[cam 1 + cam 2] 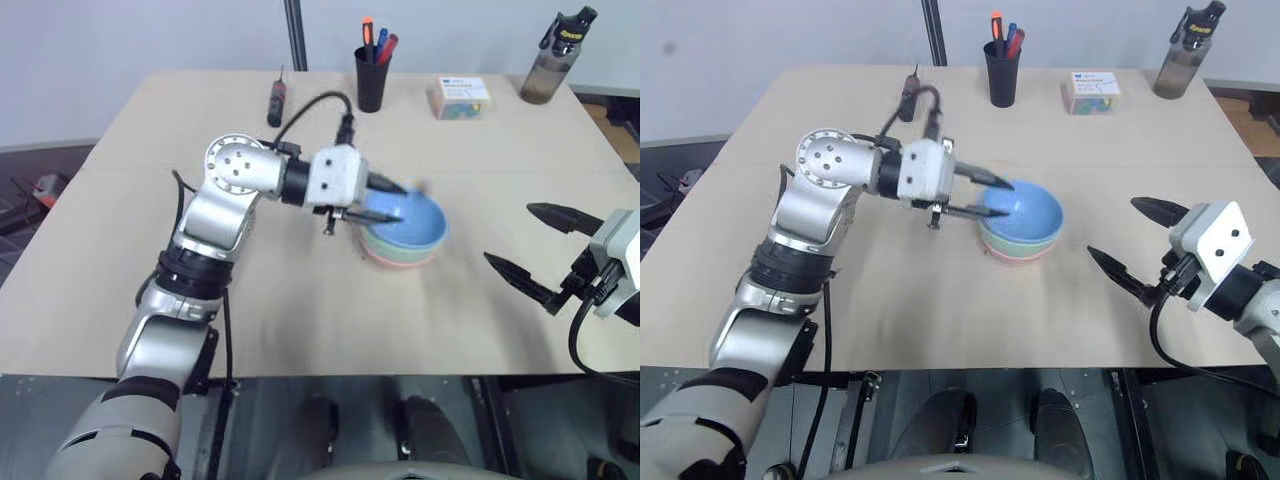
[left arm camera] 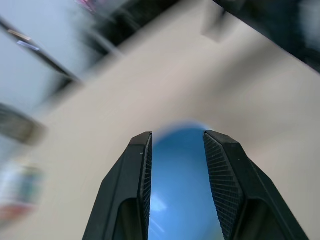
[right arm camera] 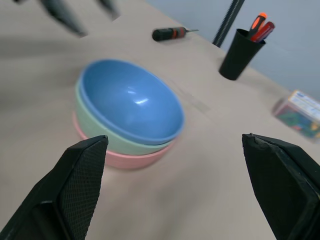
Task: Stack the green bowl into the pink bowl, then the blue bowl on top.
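Left eye, stack: I see the blue bowl (image 1: 408, 222) nested on top, the green bowl (image 1: 392, 247) under it and the pink bowl (image 1: 400, 261) at the bottom, all on the table (image 1: 300, 310) near its middle.
Left eye, left gripper (image 1: 388, 203): it points sideways at the blue bowl's rim; its fingers stand a little apart in the air above the bowl, clear of it.
Left eye, far edge: a black pen cup (image 1: 372, 78), a small box (image 1: 461, 97), a dark bottle (image 1: 556, 58) and a screwdriver (image 1: 277, 98) stand well apart from the stack.
Right eye, right gripper (image 1: 1135, 238): fingers spread wide, holding nothing, to the right of the stack and apart from it.
Left wrist, fingers (image 2: 131, 185): the two black pads are parted, with the blue bowl's inside showing in the gap between them.
Right wrist, stack: I see blue in green in pink, upright, with the blue bowl tilted slightly in the green.
Right wrist, fingers (image 3: 80, 185): both pads far apart, with bare table between them and the stack beyond.
Right wrist, background: pen cup, screwdriver and box lie past the bowls.
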`<state>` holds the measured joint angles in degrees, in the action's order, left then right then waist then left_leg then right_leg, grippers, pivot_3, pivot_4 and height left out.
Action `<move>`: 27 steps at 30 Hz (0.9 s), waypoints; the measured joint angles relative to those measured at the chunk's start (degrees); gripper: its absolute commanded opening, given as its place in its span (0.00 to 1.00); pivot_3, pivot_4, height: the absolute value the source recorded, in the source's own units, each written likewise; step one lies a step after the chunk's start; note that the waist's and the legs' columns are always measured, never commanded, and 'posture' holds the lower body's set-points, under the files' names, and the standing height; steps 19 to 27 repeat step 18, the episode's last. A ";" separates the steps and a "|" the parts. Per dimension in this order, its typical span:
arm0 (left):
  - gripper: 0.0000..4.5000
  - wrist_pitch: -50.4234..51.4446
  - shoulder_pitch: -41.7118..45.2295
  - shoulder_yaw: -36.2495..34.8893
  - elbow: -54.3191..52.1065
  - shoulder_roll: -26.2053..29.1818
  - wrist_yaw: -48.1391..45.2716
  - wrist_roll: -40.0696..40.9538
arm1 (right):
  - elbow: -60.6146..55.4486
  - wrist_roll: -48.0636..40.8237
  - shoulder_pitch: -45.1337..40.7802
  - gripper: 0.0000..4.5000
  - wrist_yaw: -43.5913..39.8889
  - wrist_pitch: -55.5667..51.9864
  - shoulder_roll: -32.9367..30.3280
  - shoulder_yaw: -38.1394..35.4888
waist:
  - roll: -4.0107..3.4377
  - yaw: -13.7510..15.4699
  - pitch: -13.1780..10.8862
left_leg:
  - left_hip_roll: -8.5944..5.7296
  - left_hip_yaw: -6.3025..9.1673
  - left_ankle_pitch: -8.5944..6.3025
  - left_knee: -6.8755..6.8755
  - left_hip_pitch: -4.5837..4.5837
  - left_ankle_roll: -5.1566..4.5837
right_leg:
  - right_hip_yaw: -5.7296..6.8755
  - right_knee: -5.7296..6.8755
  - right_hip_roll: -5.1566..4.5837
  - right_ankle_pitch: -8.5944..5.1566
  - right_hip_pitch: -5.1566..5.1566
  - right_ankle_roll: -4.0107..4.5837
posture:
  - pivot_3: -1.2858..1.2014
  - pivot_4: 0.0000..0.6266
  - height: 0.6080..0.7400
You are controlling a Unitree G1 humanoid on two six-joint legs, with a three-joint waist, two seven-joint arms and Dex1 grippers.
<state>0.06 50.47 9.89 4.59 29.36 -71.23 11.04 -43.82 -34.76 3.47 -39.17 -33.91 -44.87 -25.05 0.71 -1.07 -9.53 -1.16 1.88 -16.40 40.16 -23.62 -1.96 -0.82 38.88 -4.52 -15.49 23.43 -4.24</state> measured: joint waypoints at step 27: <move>0.98 29.26 -45.07 -25.44 -26.95 13.94 14.85 14.15 | 17.58 5.39 -0.42 1.00 -11.82 5.88 -6.58 2.92 | -0.03 1.05 0.02 | 0.13 0.05 -0.13 -0.05 0.20 -0.21 | 0.07 -0.06 -0.08 0.00 -0.21 0.01 | 0.52 0.24 1.00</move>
